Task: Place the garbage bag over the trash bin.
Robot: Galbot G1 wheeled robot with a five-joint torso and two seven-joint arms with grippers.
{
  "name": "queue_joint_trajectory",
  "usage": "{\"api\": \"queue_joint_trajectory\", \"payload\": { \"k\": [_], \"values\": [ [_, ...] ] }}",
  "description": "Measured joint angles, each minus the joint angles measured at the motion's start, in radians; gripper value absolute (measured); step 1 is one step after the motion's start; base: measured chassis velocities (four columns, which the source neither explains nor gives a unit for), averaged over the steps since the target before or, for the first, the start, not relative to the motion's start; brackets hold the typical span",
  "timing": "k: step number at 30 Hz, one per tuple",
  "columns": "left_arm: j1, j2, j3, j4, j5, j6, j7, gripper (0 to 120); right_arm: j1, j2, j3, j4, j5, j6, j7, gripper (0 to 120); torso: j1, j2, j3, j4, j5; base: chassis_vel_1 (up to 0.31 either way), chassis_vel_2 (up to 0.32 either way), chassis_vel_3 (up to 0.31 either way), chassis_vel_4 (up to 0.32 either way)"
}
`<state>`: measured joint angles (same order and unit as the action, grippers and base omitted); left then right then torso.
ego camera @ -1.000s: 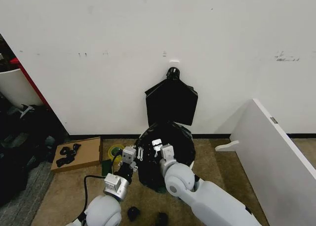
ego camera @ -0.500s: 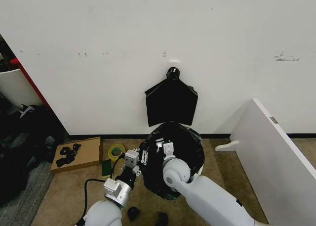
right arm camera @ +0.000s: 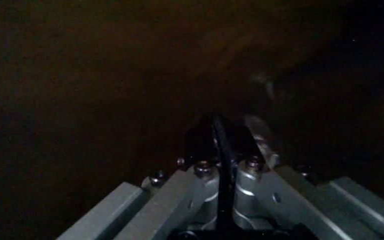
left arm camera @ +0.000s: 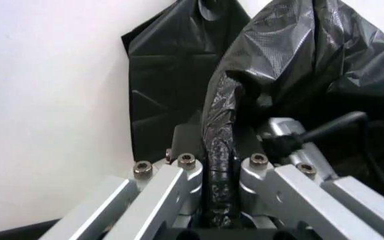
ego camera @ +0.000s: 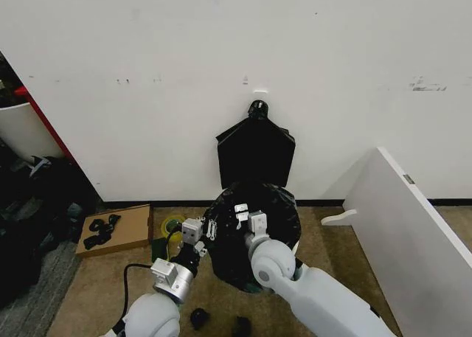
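The garbage bag (ego camera: 265,223), glossy black and crinkled, bulges in a mound on the floor by the wall; the trash bin is hidden under it. My left gripper (ego camera: 209,229) is at the bag's left side. In the left wrist view the left gripper (left arm camera: 219,152) is shut on a bunched strip of the garbage bag (left arm camera: 299,65). My right gripper (ego camera: 240,214) is inside the bag's opening. In the dark right wrist view the right gripper (right arm camera: 220,137) is shut on a thin edge of black film.
A flat black bag bundle (ego camera: 256,154) hangs on the white wall right behind the mound. A cardboard box (ego camera: 118,230) and a yellow tape roll (ego camera: 174,223) lie to the left. A white board (ego camera: 413,234) leans at the right. Small dark objects (ego camera: 199,318) lie near my base.
The bag has stayed about the same size. Both grippers keep their hold and have shifted only slightly.
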<state>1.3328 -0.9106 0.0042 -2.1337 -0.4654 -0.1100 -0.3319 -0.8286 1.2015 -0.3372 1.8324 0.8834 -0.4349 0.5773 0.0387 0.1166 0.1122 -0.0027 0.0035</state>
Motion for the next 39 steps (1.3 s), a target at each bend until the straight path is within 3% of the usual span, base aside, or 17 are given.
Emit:
{"api": "queue_joint_trajectory", "payload": {
  "k": [7, 13, 23, 30, 39],
  "values": [
    [0.021, 0.006, 0.009, -0.022, 0.007, 0.0, 0.009, 4, 0.024, 0.033, -0.022, -0.081, -0.01, 0.012, -0.011, 0, 0.0, 0.0, 0.0, 0.0002, 0.0, 0.0, 0.0, 0.0, 0.0],
    [0.026, 0.015, 0.003, -0.028, 0.022, -0.004, 0.012, 4, 0.046, 0.012, -0.056, -0.116, -0.035, 0.009, -0.011, 0, 0.0, 0.0, 0.0, 0.0, -0.0001, 0.0, 0.0, 0.0, 0.0],
    [0.001, -0.007, -0.003, 0.035, 0.037, 0.008, -0.017, 4, 0.026, -0.061, -0.058, 0.04, -0.056, -0.018, -0.032, 0, 0.0, 0.0, 0.0, 0.0, -0.0001, 0.0, 0.0, 0.0, 0.0],
    [-0.027, -0.034, -0.045, 0.081, -0.043, 0.039, -0.049, 4, -0.086, -0.124, -0.003, 0.189, -0.112, 0.017, -0.13, 25, 0.0, 0.0, 0.0, 0.0, 0.0, 0.0, 0.0, 0.0, 0.0],
    [-0.077, -0.061, -0.103, 0.126, -0.24, 0.085, -0.095, 4, -0.271, -0.222, 0.222, 0.368, -0.159, 0.076, -0.291, 57, 0.0, 0.0, 0.0, 0.0, 0.0003, 0.0, 0.0, 0.0, 0.0]
  ]
}}
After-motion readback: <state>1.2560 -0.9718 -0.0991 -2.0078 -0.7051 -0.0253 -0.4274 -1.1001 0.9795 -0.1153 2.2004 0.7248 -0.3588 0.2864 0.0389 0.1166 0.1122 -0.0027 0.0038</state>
